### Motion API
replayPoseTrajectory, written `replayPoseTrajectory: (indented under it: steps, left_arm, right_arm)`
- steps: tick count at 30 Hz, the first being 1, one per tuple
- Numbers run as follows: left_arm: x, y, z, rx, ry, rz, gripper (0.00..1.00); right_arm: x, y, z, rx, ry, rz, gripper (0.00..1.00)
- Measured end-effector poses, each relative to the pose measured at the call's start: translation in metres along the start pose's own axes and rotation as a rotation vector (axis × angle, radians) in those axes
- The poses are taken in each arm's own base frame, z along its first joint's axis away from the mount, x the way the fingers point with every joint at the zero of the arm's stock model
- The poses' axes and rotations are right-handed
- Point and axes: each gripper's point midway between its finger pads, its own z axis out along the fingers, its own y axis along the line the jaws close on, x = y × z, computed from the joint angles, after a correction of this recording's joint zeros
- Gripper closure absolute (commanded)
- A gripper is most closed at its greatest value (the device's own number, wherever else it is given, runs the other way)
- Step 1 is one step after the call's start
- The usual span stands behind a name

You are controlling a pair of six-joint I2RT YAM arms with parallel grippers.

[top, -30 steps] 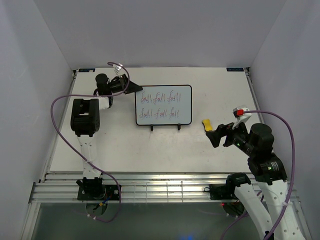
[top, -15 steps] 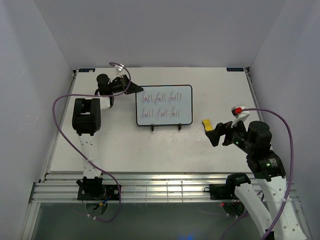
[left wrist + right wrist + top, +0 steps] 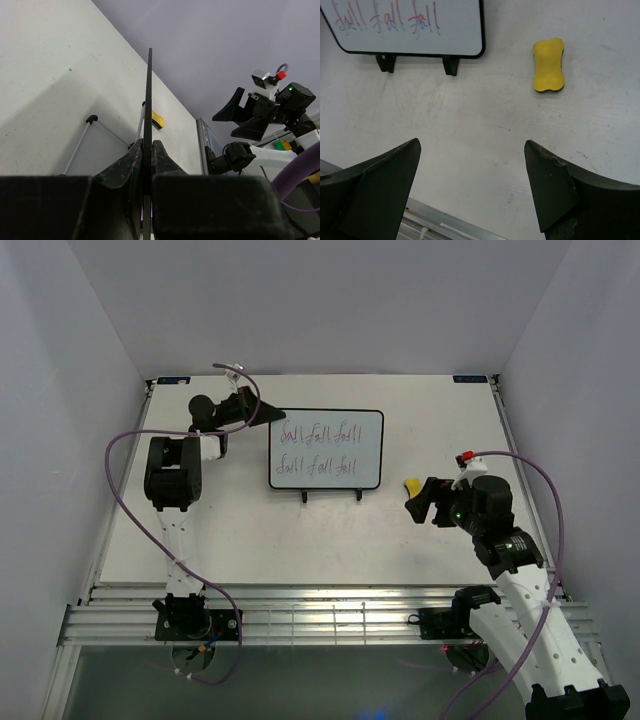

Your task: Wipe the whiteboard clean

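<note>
- Presently, the whiteboard [image 3: 326,449], a small rectangular white panel with rounded corners and a thin black frame, stands tilted on a thin wire stand with black feet [image 3: 451,65]. It sits in the far half of the white desk [image 3: 300,540], slightly left of centre.
- Its face carries two rows of red-blue scribble.
- The left jaws are closed on the board's upper left corner. The left wrist view shows the black frame edge-on, pinched between the two pads.
- The right jaws stand wide open and hold nothing. They hover well above the desk, right of the board and well apart from it.
- The yellow bone-shaped foam eraser [image 3: 548,65] lies flat on the desk, right of the board's lower right corner and not touching it.
- Edges: grey walls close the desk on the left, far and right sides, and a slatted metal rail [image 3: 330,615] runs along the near edge.
- Open room: bare desk runs from the stand's feet to the near rail, with a narrower strip behind the board.
- View differences: from above, the right jaws' tips partly cover the eraser, while the right wrist view shows it whole. Only the left wrist view shows the stand's rear legs.
</note>
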Motion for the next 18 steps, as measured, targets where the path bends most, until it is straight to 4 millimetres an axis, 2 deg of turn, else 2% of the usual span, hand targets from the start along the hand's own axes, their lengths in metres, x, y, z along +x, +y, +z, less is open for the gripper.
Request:
replayPoseTrajectory:
  steps: [3, 6, 13, 15, 18]
  left_arm:
    - [-0.003, -0.006, 0.000, -0.001, -0.016, 0.012, 1.00]
    - [-0.011, -0.019, 0.001, 0.000, -0.033, 0.047, 1.00]
    - [-0.045, -0.069, 0.009, 0.018, -0.088, 0.139, 1.00]
    - [-0.052, -0.084, 0.012, 0.026, -0.098, 0.148, 1.00]
    - [-0.062, -0.105, 0.015, 0.019, -0.101, 0.139, 1.00]
  right_arm:
    - [0.015, -0.014, 0.015, 0.056, 0.037, 0.050, 0.10]
    - [0.019, -0.027, 0.028, 0.114, 0.057, 0.072, 0.10]
    - [0.034, -0.058, 0.053, 0.227, 0.150, 0.075, 0.09]
    - [0.032, -0.066, 0.057, 0.244, 0.175, 0.077, 0.09]
    - [0.019, -0.072, 0.066, 0.251, 0.187, 0.071, 0.06]
